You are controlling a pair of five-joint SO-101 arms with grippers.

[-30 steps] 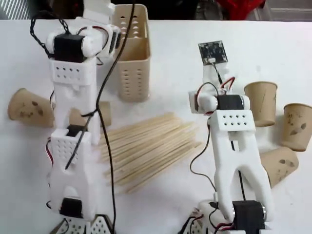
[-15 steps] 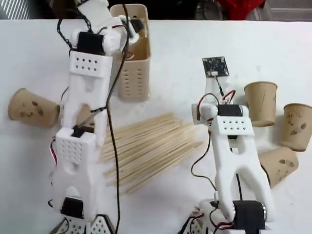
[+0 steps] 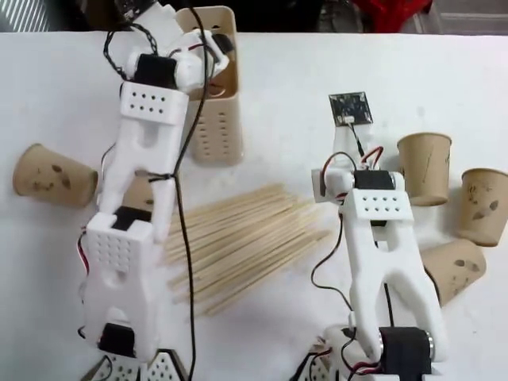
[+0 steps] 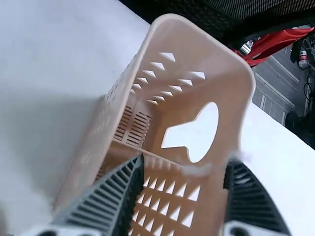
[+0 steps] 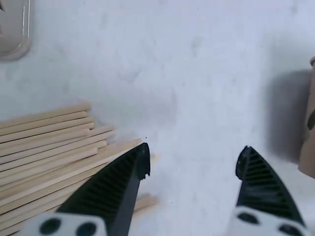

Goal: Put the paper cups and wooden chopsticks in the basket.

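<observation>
- Basket (image 3: 218, 135): it has not moved over the last second. The left gripper (image 4: 187, 162) has swung from alongside it to above its open mouth.
- Basket build: beige plastic, tall and rectangular with rounded corners. Its walls are pierced by rows of small triangular and slotted holes, and one end wall has a cut-out handle hole.
- Left gripper jaws: spread wide and holding nothing. The basket's inner wall and handle hole lie directly between and beyond the tips.
- Wooden chopsticks (image 3: 246, 238): the pile is unchanged from the earlier frames. The sticks are pale, straight and bare, fanned roughly parallel on the table (image 3: 444, 79). Their ends lie just beside and under one jaw tip of the right gripper (image 5: 194, 155).
- Right gripper jaws: wide apart and empty, with bare white tabletop between them. Its position matches the frame 0.5 s ago, after a small shift before that.
- Paper cups (image 3: 425, 167): brown, tapered, with dark leaf marks, none displaced.
  - Three cups sit on the far side of the right jaws from the chopsticks, two upright and one on its side.
  - A fourth cup (image 3: 54, 176) lies on its side, well apart from the left jaws.
  - A fifth cup (image 3: 143, 193) is partly hidden behind that arm.
</observation>
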